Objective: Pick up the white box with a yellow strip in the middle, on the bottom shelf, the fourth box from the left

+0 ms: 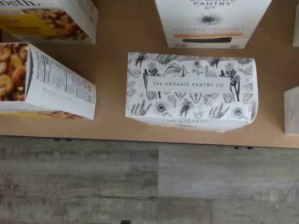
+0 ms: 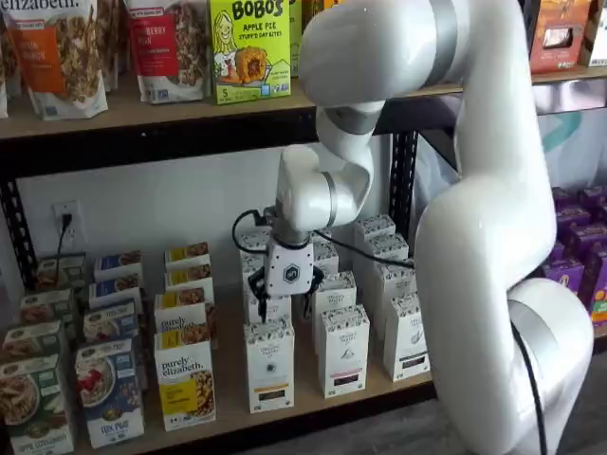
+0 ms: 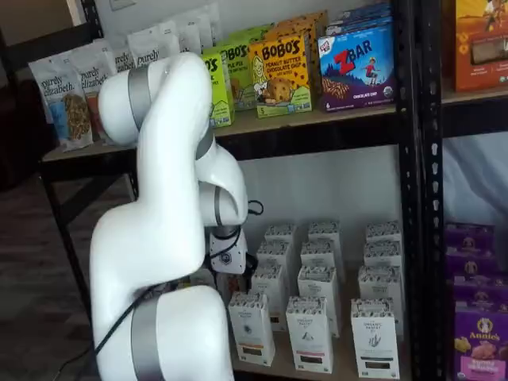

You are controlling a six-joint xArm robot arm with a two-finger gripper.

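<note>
Gripper (image 2: 285, 305) hangs spread wide and empty above the white box (image 2: 269, 364) at the front edge of the bottom shelf (image 2: 228, 403).

In a shelf view the white gripper body, with its two black fingers (image 2: 263, 308) apart, sits at the white box's twelve o'clock and holds nothing. The box stands upright in the front row, its yellow strip low on the white front. At its three o'clock, just beside it, stands a like carton (image 2: 342, 349) with a reddish strip; at its nine o'clock is a purely elizabeth granola box (image 2: 185, 380). In the wrist view the box's flower-patterned top (image 1: 190, 88) reads "The Organic Pantry Co", with the tan shelf board (image 1: 112, 70) around it and grey plank floor (image 1: 149, 186) beyond the edge. In the other shelf view the box (image 3: 252, 325) stands beside the white arm (image 3: 171, 238), and the gripper shows there.
</note>
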